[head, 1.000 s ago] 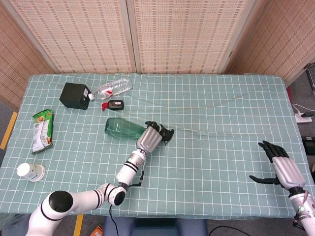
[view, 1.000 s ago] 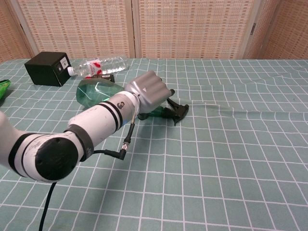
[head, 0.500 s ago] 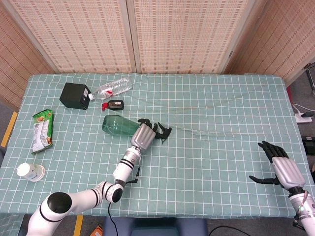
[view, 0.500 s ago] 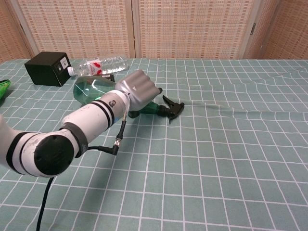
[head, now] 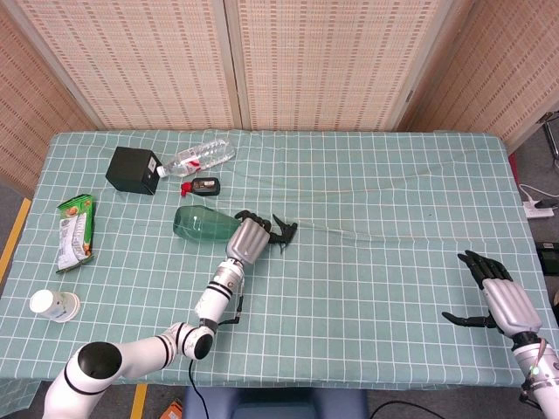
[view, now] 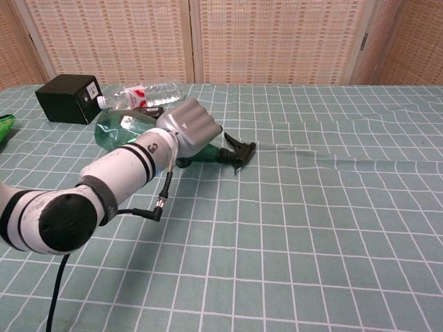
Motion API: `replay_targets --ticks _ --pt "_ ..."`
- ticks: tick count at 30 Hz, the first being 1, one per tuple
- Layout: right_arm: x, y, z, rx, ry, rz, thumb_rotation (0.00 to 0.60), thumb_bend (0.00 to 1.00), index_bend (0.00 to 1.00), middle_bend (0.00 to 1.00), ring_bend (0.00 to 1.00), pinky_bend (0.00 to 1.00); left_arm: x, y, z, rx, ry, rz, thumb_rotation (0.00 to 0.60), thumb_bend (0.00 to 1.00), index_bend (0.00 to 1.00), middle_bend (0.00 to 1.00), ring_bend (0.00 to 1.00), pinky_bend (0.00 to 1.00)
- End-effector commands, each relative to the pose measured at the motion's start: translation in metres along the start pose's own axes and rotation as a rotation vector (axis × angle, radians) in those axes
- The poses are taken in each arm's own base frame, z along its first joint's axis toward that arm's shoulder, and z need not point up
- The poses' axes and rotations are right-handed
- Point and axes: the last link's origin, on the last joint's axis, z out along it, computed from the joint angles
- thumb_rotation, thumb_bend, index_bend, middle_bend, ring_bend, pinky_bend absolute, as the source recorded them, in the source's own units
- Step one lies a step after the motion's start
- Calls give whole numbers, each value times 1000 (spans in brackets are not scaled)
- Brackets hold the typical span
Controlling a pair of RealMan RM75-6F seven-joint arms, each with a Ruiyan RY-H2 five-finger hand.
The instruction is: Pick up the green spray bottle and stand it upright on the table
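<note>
The green spray bottle (head: 196,222) (view: 118,128) lies on its side on the checked cloth, its base pointing left and its black trigger head (head: 284,231) (view: 239,149) pointing right. My left hand (head: 247,239) (view: 188,128) grips the bottle at its neck, fingers curled over it and hiding that part. At the near right edge of the table my right hand (head: 493,295) hovers with its fingers spread and nothing in it; the chest view does not show it.
Behind the bottle are a black box (head: 133,169) (view: 67,97), a clear water bottle (head: 203,156) (view: 142,92) lying down and a small black device (head: 205,185). A snack packet (head: 74,231) and a white cup (head: 54,305) lie at the left edge.
My left hand has shifted left and slightly away from me, and the green bottle has moved with it. The right hand has stayed where it was.
</note>
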Motion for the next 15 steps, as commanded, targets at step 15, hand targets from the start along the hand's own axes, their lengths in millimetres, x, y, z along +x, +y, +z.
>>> replay_targets --ticks 15 --pt "0 -2 -1 22 2 -6 600 0 0 0 0 0 23 -35 -22 104 94 -76 600 325 306 582 409 439"
